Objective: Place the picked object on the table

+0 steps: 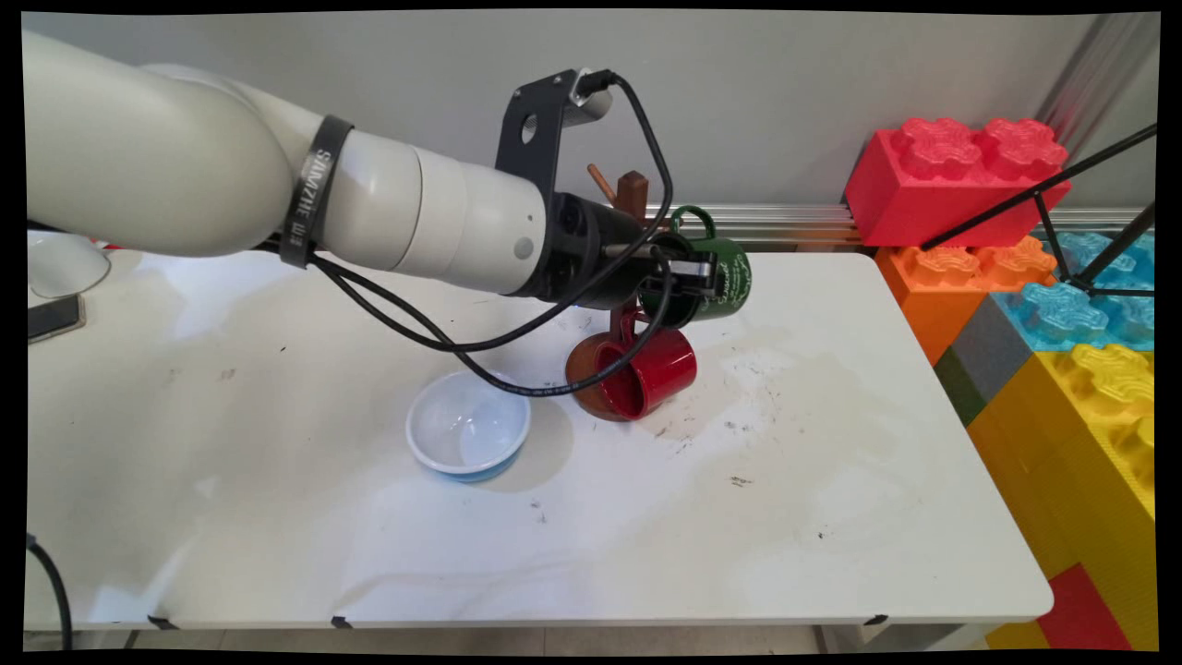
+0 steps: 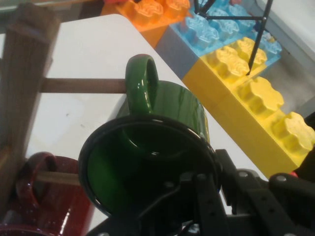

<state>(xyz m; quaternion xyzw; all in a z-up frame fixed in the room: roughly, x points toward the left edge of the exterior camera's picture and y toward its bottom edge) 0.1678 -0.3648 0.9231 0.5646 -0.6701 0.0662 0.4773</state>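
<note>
A: Start with the biggest thing.

B: The white rectangular table. On it, toward the back, stands the brown wooden mug tree with its upright post and pegs; I'll place everything else from that.

A: What's next down?

B: The white ceramic bowl with a blue outside sits on the table in front of the tree and to its left, well apart from it. Then the glossy red ceramic mug hangs low on the tree from a lower peg through its handle.

A: And the mug at the gripper?

B: The dark green enamelled mug with pale lettering hangs above the red one, its handle looped over an upper peg, mouth turned toward the hand.

A: How does the black two-finger gripper stand?

B: Clamped on the green mug's rim: one finger inside the mouth, the other on the outer wall.

A: How would it handle?

B: I'd judge it rigid, light, and slick from the glaze. The rim is a fair hold; the handle is taken by the peg.
</note>
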